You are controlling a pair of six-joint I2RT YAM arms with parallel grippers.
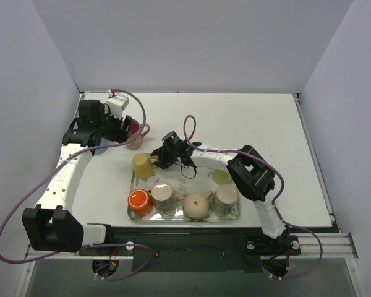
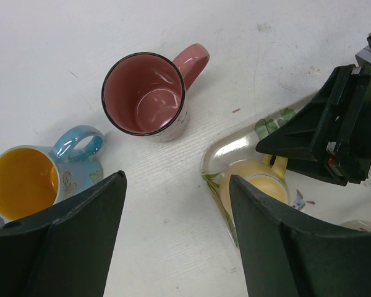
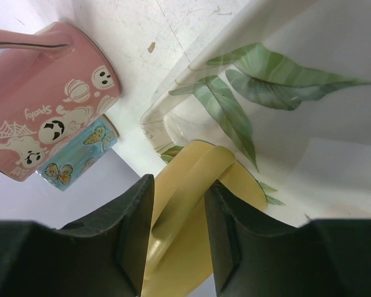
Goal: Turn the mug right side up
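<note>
**Right pincer clamped on the mug's handle at the tray corner**

The right pincer point(image 3: 179, 185) is nearly closed. Its two fingers press on either side of the yellow handle point(image 3: 188, 170), which fills the narrow gap between them. The mug point(image 1: 142, 165) sits directly ahead of the fingertips, in the corner of the leaf-patterned tray point(image 3: 334, 142). The pictures do not show clearly whether its mouth faces up or down. In the right wrist view, the tray's curved rim lies just beyond the fingers, with the white table point(image 1: 247, 124) past that.

The left pincer point(image 2: 176, 179) is spread wide and holds nothing, hanging above the table with bare surface between its fingers. Ahead of it, slightly toward its left finger, the pink mug point(image 2: 145, 93) stands upright with its mouth open to the camera and its handle pointing away. The blue mug point(image 2: 25, 182), yellow inside, stands upright just outside the left finger, near the pink mug but not touching it. Off the left pincer's right finger are the tray corner, the mug and the right pincer holding it.

In the top view, four more cups point(image 1: 173, 201) stand in a row in the tray behind the right pincer, toward the arm bases.
</note>
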